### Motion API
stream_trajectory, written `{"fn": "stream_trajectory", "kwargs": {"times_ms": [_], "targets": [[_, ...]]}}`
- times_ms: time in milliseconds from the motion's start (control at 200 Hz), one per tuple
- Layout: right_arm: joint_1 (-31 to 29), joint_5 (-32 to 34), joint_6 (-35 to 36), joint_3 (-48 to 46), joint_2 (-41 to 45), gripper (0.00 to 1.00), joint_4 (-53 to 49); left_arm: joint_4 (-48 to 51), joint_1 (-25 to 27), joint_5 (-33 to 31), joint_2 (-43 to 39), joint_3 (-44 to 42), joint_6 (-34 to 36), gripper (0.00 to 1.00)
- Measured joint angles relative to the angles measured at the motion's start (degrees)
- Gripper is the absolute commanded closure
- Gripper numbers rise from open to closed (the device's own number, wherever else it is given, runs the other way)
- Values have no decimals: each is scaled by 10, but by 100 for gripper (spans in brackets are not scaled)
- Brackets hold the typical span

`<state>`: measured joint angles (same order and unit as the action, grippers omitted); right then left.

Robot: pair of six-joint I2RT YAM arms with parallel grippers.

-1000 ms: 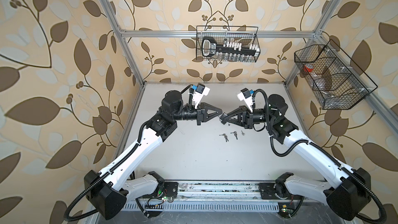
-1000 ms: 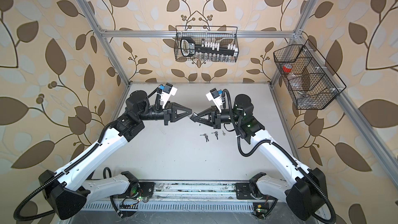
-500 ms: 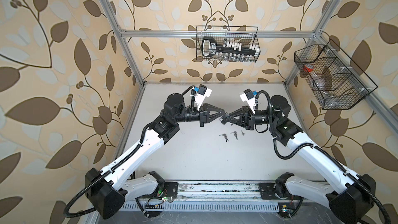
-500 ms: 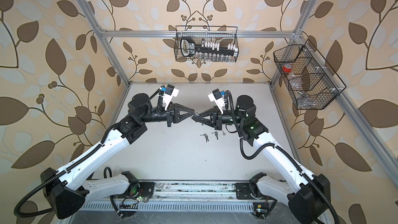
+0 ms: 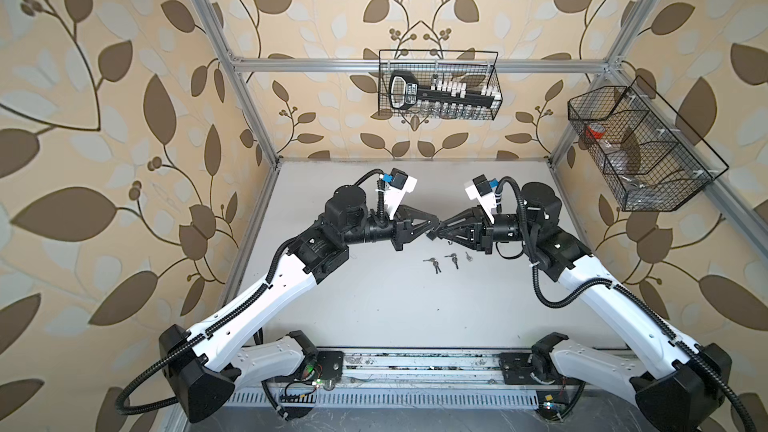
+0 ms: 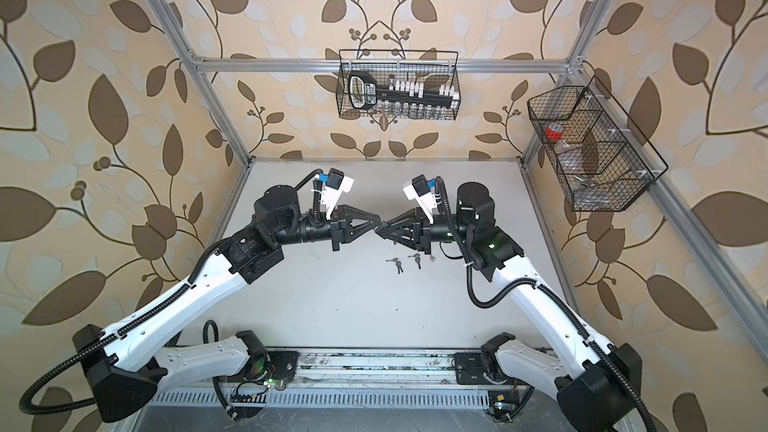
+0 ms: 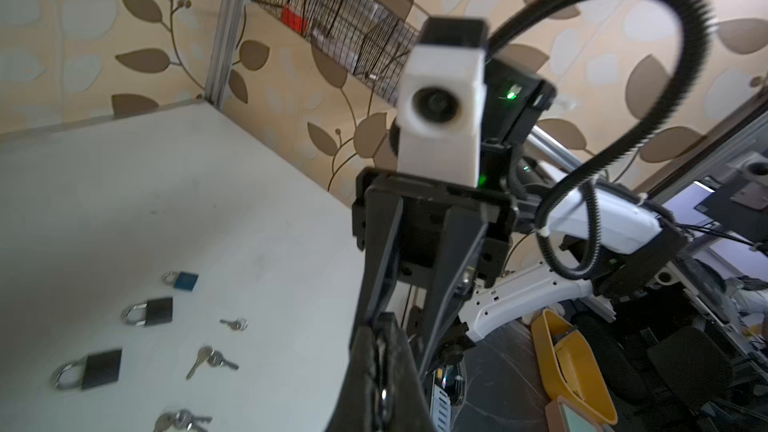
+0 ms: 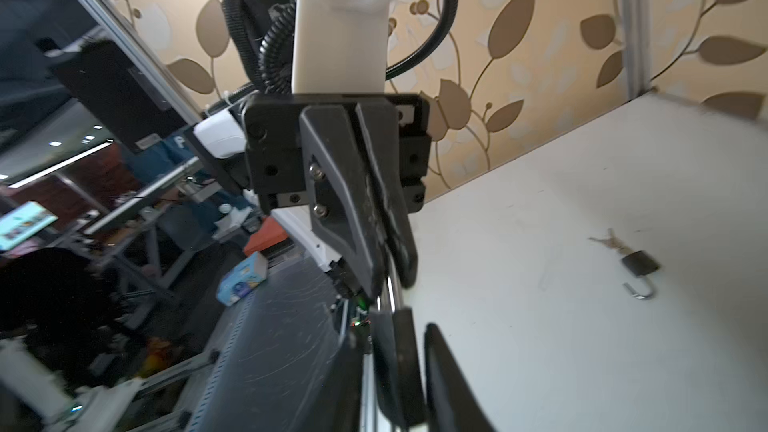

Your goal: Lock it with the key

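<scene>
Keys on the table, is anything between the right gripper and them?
Nothing visible. The right gripper hangs tip to tip with the left gripper above the table; the keys lie in the open nearby.

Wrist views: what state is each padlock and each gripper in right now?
Left gripper: shut on thin metal piece.
Right gripper: open, jaws apart.
Blue padlock: shackle looks closed.
Small black padlock: shackle looks closed.
Large black padlock: shackle looks closed.
Lone padlock: shackle open.
</scene>
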<state>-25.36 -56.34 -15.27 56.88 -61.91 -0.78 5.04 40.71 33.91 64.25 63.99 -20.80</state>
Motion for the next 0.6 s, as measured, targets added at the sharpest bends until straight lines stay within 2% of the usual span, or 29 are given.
{"fn": "stream_trajectory", "kwargs": {"times_ms": [50,200,400,605], "targets": [[-1,33,39,2,17,45,-14,40,9,-30,2,5,0,100],[-1,129,119,-25,84,38,-13,129,13,-111,9,23,-2,100],[-11,222,136,-133,125,41,58,165,13,-197,8,37,-20,100],[-83,319,159,-195,112,41,111,162,13,-231,-10,35,-49,100]]}}
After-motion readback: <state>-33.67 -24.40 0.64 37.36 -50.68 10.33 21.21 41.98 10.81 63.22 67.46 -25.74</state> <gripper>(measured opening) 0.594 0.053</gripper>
